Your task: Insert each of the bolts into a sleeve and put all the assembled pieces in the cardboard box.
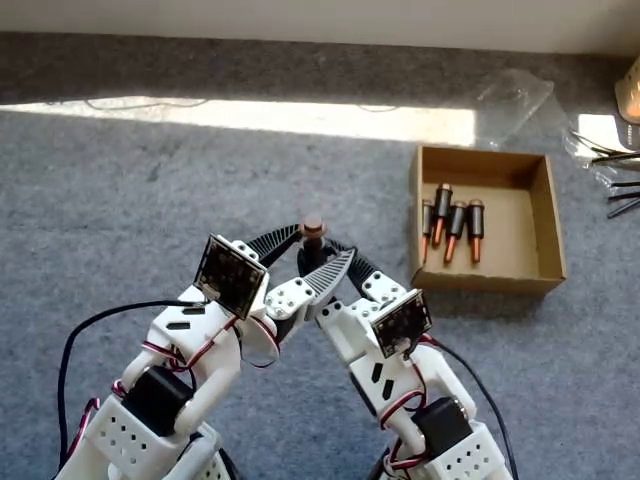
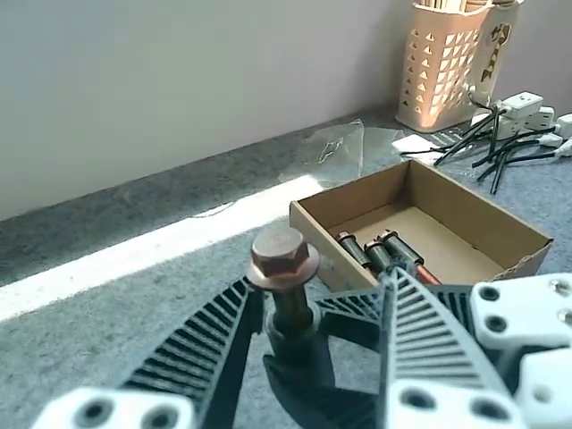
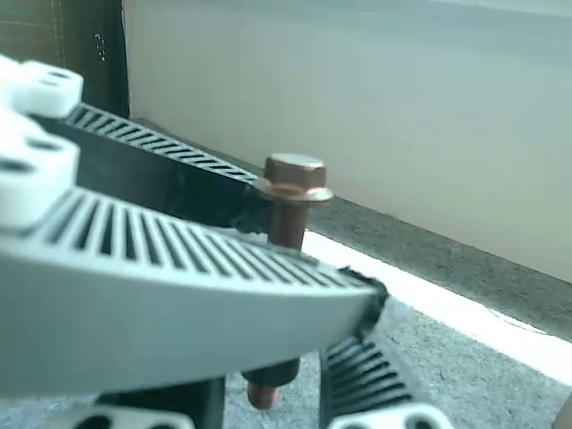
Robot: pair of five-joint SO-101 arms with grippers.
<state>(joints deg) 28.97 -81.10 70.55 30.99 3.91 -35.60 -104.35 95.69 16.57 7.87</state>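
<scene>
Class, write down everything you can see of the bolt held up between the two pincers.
The bolt looks like copper-coloured metal, with a hexagonal head on a round flange and a shank. It stands upright, head up, above the grey carpet, left of the cardboard box in the high view. Its lower shank passes through a dark sleeve, and its tip pokes out below. The left pincer is open around it below the head; the right pincer holds the sleeve lower down.
</scene>
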